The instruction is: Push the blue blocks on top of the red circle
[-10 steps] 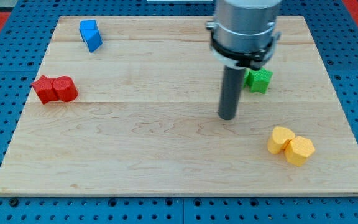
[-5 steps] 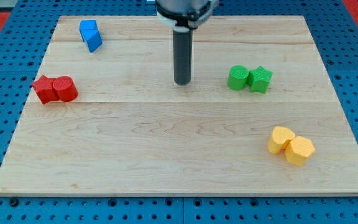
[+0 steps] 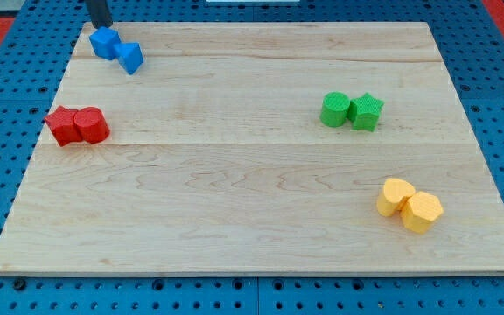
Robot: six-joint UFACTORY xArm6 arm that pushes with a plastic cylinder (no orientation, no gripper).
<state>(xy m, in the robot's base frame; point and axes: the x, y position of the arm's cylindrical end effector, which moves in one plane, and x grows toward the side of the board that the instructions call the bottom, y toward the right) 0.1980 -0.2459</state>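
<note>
Wooden board (image 3: pixel 261 219): my tip (image 3: pixel 102 26) touching the blue blocks (image 3: pixel 116 50)

Two blue blocks (image 3: pixel 117 50), two red (image 3: pixel 77 125), two green (image 3: pixel 352 111), two yellow (image 3: pixel 409 205)

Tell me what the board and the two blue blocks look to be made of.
Board: pale wood, apparently smooth; visible grain lines and plank seams.
Blue blocks: likely plastic; uniform saturated colour, matte faces, crisp edges. Material not certain.
My tip sits just above them, at the view's top left.
</note>
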